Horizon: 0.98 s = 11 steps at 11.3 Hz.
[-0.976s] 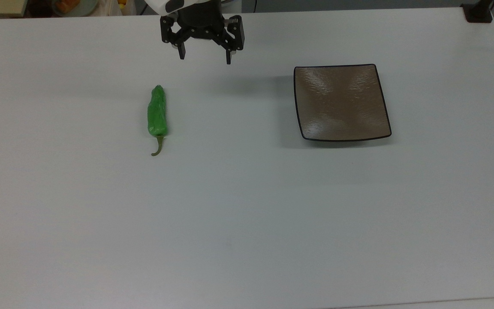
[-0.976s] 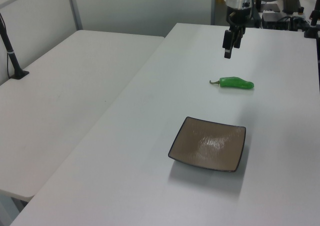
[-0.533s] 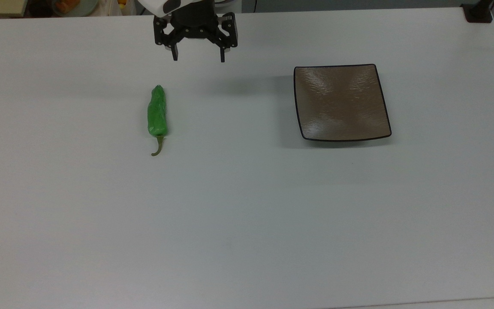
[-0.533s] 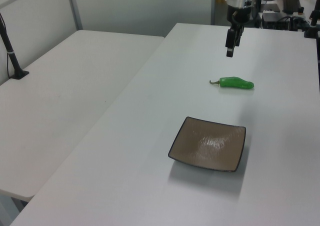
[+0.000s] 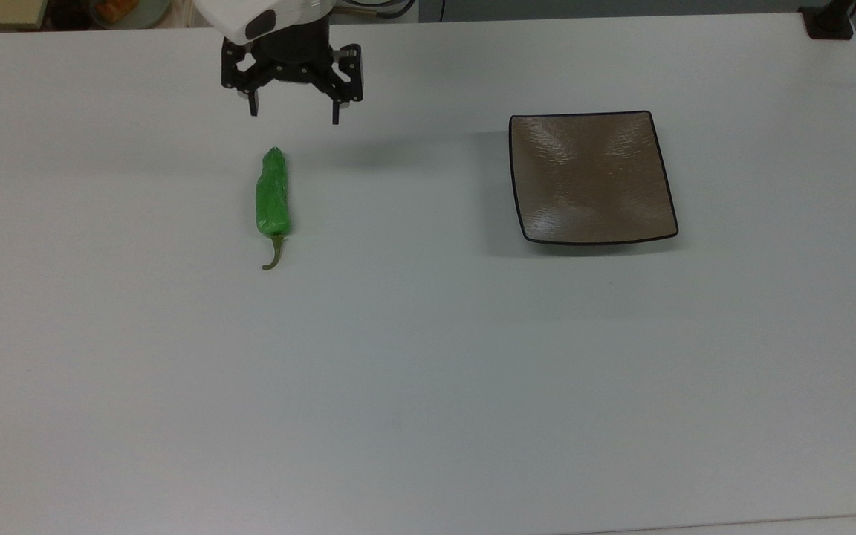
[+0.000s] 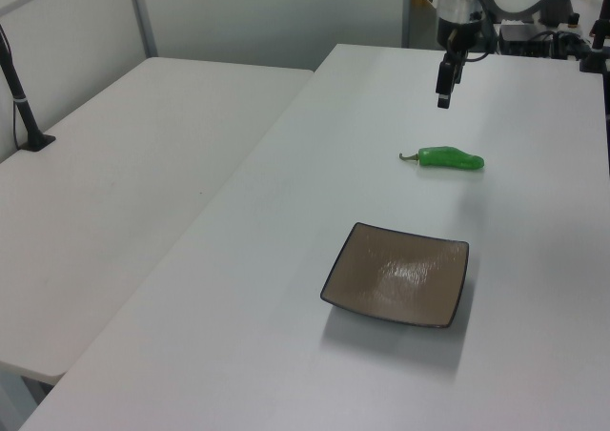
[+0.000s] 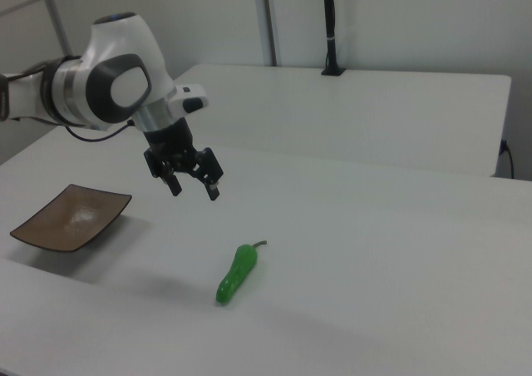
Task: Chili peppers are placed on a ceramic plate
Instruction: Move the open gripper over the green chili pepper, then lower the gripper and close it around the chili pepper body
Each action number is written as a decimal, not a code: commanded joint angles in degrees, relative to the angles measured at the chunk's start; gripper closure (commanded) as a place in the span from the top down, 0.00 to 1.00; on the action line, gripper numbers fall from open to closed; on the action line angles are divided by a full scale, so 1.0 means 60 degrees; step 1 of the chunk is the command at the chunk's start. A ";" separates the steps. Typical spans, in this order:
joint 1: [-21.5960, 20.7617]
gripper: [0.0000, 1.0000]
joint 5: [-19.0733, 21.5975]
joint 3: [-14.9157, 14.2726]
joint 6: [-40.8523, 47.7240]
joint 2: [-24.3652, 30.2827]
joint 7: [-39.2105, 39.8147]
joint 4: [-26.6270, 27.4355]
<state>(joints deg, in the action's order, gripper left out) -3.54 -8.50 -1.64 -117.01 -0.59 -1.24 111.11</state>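
**Top view: open gripper above the pepper's tip, plate off to the side**

Top view: gripper (image 5: 293, 115) hanging over the white table (image 5: 428, 371) with fingers spread wide apart, holding nothing. Just below it in the top view, slightly toward the top view's left, the chili pepper (image 5: 272, 195), lying flat on the table, pointed tip toward the gripper, curved stem away from it. Well off to the top view's right of the gripper, the ceramic plate (image 5: 591, 178), square, brown, black-rimmed, nothing on it.

Left view: gripper (image 6: 444, 97) up in the air, clear of the table, fingers pointing down. Chili pepper (image 6: 452, 158) below it in the left view, stem toward the left view's left. Ceramic plate (image 6: 400, 277) farther toward the camera, well apart from both.

Right view: gripper (image 7: 194, 189) raised, black fingers parted. Chili pepper (image 7: 236, 274) lower and toward the right view's right of it. Ceramic plate (image 7: 68, 216) toward the right view's left of it.

No readable brand, label or writing on the arm, pepper, plate or table.
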 commanded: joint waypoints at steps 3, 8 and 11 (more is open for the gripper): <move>-0.0129 1.00 -0.0619 -0.0560 -0.1473 -0.0223 0.0966 0.1007; -0.0041 1.00 -0.0620 -0.0943 -0.2441 -0.1028 0.1919 0.1170; -0.0041 1.00 -0.0634 -0.0943 -0.2705 -0.1569 0.2155 0.1170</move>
<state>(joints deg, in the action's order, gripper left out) -3.27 -11.38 -6.74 -131.17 -8.34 10.22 117.41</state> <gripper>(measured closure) 0.000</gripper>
